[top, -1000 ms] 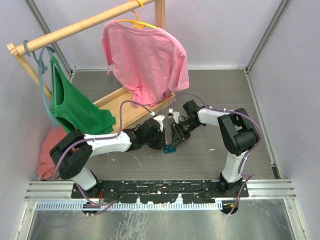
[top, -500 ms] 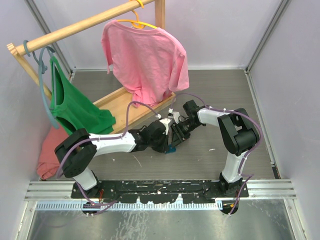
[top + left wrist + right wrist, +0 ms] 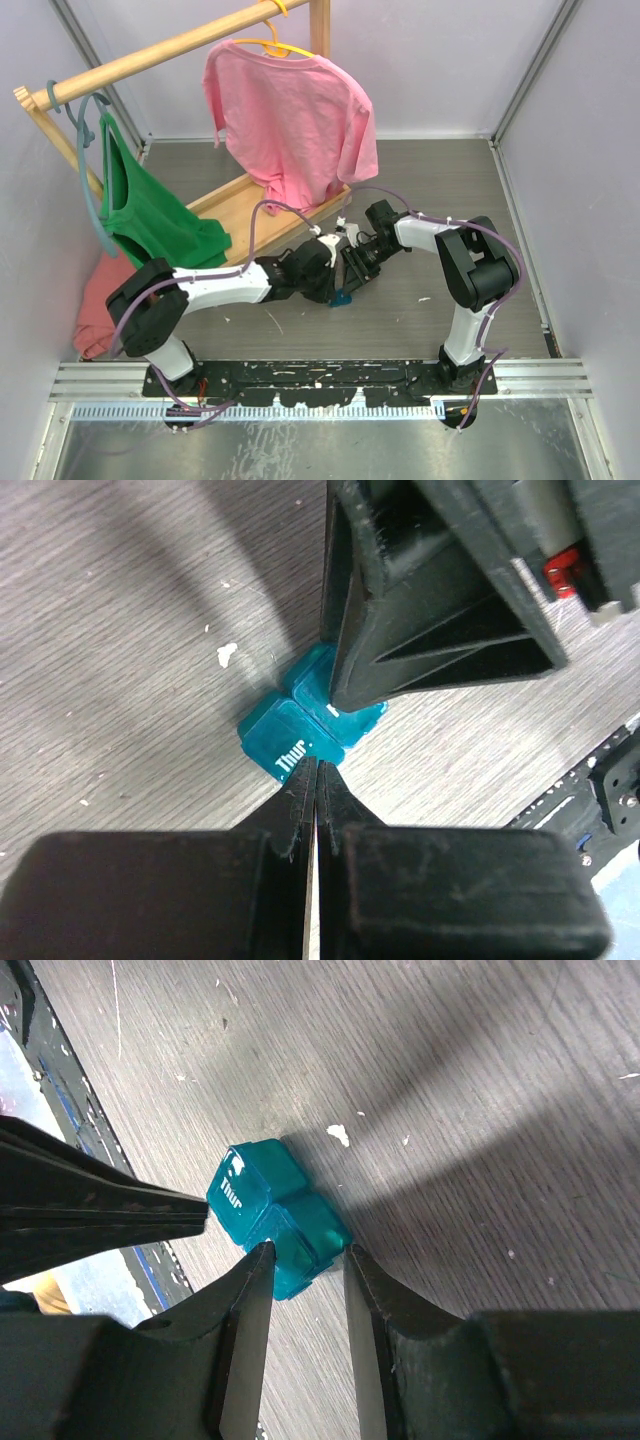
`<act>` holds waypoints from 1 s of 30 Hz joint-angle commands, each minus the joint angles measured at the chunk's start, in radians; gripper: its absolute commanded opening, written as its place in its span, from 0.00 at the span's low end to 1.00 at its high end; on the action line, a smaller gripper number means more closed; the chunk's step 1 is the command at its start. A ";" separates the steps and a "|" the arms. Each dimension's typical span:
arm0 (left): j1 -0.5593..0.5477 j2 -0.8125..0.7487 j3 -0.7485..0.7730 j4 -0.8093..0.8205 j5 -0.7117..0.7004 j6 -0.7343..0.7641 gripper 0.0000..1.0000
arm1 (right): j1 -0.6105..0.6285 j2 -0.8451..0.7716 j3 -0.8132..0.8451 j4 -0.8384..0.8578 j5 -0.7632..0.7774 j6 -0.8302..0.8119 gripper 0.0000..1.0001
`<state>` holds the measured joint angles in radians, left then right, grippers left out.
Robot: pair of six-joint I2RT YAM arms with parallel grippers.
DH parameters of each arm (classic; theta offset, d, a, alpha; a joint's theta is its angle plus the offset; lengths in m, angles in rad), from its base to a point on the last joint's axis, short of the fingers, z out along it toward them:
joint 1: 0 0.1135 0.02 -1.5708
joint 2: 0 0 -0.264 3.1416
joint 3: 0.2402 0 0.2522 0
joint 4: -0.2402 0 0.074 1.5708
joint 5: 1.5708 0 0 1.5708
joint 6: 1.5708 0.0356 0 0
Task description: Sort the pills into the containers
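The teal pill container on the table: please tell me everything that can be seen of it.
The pill container is a small teal box of glossy, translucent-looking plastic, with two square cells side by side, both apparently closed. One lid bears the white lettering "Thur". It lies flat on the grey wood-grain table. The right tool clamps the other cell between its fingers. The left tool, shut, has its tips at the edge of the Thur lid. No pills show.

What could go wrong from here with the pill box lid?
The left gripper is shut, its tips at the edge of the "Thur" lid; they could slip off. The right gripper pinches only one end of the pill box, so it may twist free. The two grippers sit close and might collide.
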<state>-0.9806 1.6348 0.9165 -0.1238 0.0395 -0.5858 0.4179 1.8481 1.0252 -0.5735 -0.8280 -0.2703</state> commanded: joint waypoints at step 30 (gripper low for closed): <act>-0.009 -0.082 -0.016 0.003 -0.035 -0.063 0.00 | 0.009 0.010 0.028 0.006 0.060 -0.021 0.39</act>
<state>-0.9829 1.6524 0.8860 -0.0368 0.0296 -0.6941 0.4194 1.8484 1.0294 -0.5808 -0.8223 -0.2703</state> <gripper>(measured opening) 0.004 0.388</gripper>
